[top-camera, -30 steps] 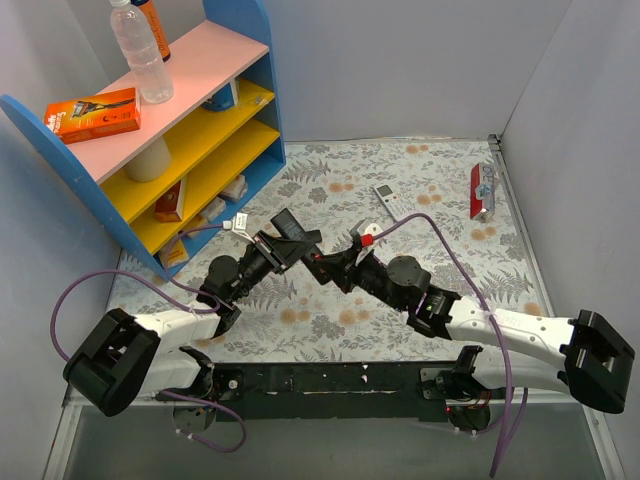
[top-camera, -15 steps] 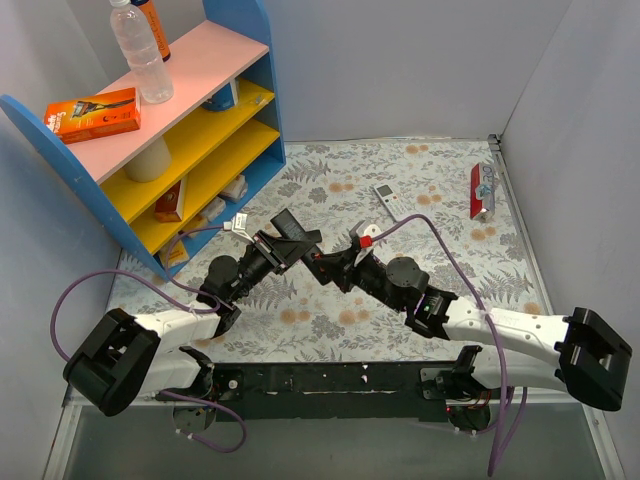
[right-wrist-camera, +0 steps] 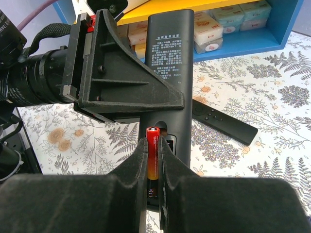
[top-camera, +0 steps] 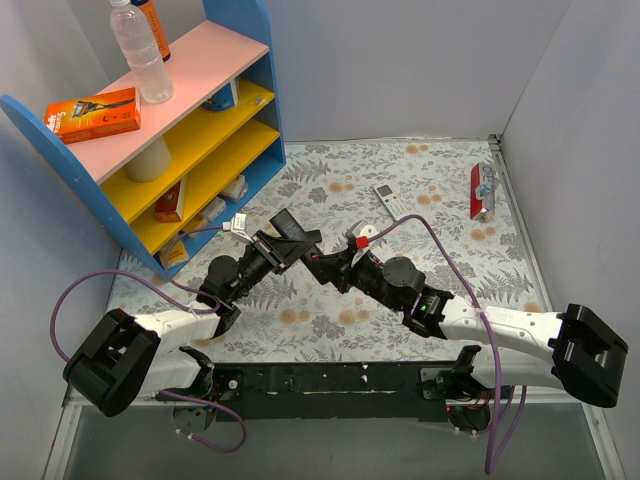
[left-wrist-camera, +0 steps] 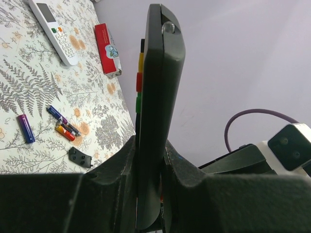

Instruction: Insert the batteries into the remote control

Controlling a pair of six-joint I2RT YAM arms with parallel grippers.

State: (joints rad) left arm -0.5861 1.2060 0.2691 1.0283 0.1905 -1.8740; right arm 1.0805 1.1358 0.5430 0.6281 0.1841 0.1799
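Red battery (right-wrist-camera: pixel 152 154) nearer remote control (right-wrist-camera: pixel 170 68)

Shelf (top-camera: pixel 200 75) stands at the far left corner of the bench (top-camera: pixel 440 160). On its pink top: bottle (top-camera: pixel 140 55), upright; orange box (top-camera: pixel 93 115), flat. Small boxes (right-wrist-camera: pixel 209 36) sit in the lower compartments. White remote (top-camera: pixel 388 196) lies near the far edge, centre. Red pack (top-camera: pixel 481 190) lies at the right edge. Black bar (right-wrist-camera: pixel 223 124) lies flat near the shelf.

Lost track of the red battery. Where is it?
Right wrist view, centre: the red battery is pinched by the right gripper, just before the remote control that the left gripper holds.
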